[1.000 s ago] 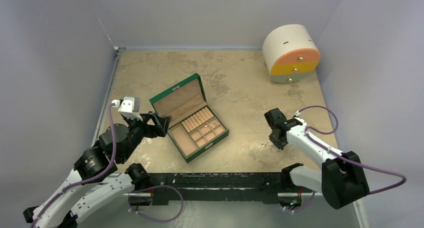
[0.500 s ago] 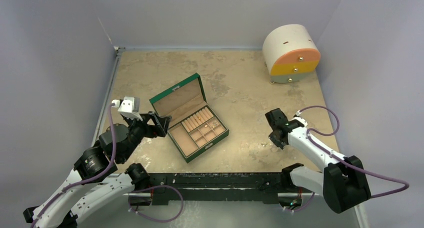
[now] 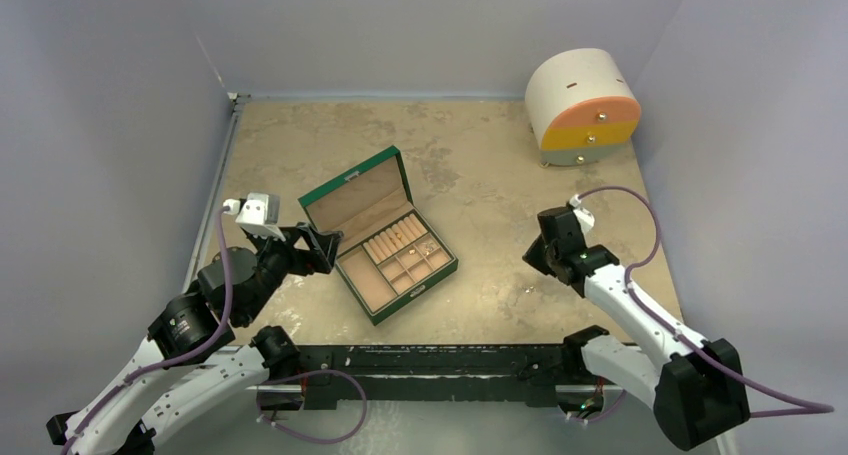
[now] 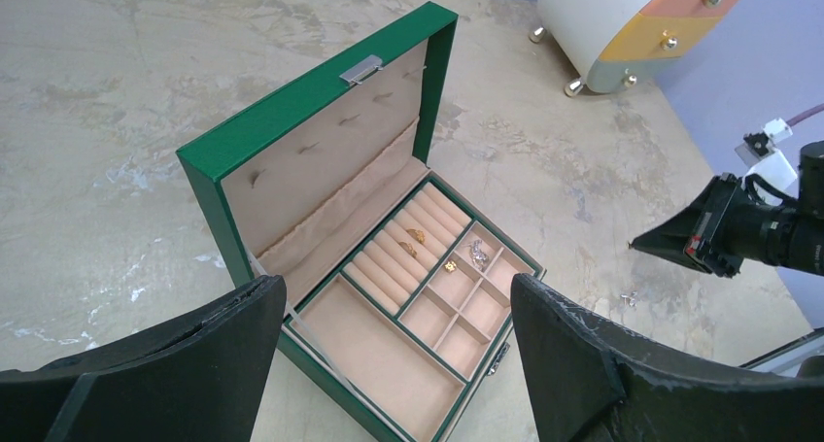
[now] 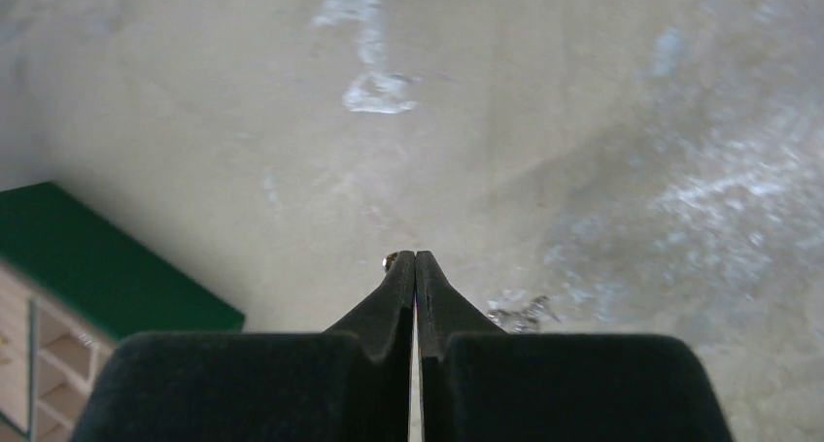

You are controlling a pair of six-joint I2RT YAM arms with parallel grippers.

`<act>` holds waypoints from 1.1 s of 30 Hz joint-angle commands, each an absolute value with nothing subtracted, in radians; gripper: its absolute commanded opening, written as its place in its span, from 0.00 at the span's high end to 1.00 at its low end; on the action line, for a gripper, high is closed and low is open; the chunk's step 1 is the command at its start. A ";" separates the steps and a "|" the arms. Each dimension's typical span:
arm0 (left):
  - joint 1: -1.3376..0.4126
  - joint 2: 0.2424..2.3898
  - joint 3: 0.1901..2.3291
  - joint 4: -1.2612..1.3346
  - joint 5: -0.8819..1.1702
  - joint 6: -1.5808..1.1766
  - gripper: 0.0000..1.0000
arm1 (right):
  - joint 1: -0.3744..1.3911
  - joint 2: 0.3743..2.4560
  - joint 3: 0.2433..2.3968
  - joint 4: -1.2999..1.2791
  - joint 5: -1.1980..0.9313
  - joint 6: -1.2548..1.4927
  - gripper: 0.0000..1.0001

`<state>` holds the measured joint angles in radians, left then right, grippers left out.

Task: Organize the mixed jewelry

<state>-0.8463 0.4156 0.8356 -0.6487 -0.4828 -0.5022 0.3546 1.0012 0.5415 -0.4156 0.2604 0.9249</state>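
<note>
The green jewelry box (image 3: 352, 180) stands open mid-table. In its tan compartments lie two gold rings (image 4: 416, 235), a small gold piece (image 4: 450, 265) and a silver piece (image 4: 477, 255). My left gripper (image 4: 389, 296) is open and hangs just off the box's near-left side (image 3: 322, 247). My right gripper (image 3: 537, 257) is right of the box, raised off the table. Its jaws are pressed together, with a tiny gold piece (image 5: 390, 260) showing at the tip. A small silver piece (image 5: 520, 313) lies on the table just below and right of that tip, also seen from above (image 3: 527, 290).
A round white-and-orange drawer cabinet (image 3: 582, 107) stands at the back right, its drawers shut. Grey walls enclose the table on three sides. The black rail (image 3: 430, 360) with both arm bases runs along the near edge.
The right gripper has shut, risen from the table beside the silver piece and drawn slightly toward the back. The left arm has not moved.
</note>
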 commanded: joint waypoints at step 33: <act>-0.843 0.428 0.837 -0.615 -0.500 -0.488 0.14 | 1.077 1.631 1.158 -0.167 0.369 0.336 1.00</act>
<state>-0.8463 0.4213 0.8356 -0.6487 -0.4847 -0.5026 1.0389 1.5879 1.0946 -0.1371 0.3046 0.3973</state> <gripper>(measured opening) 0.856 0.004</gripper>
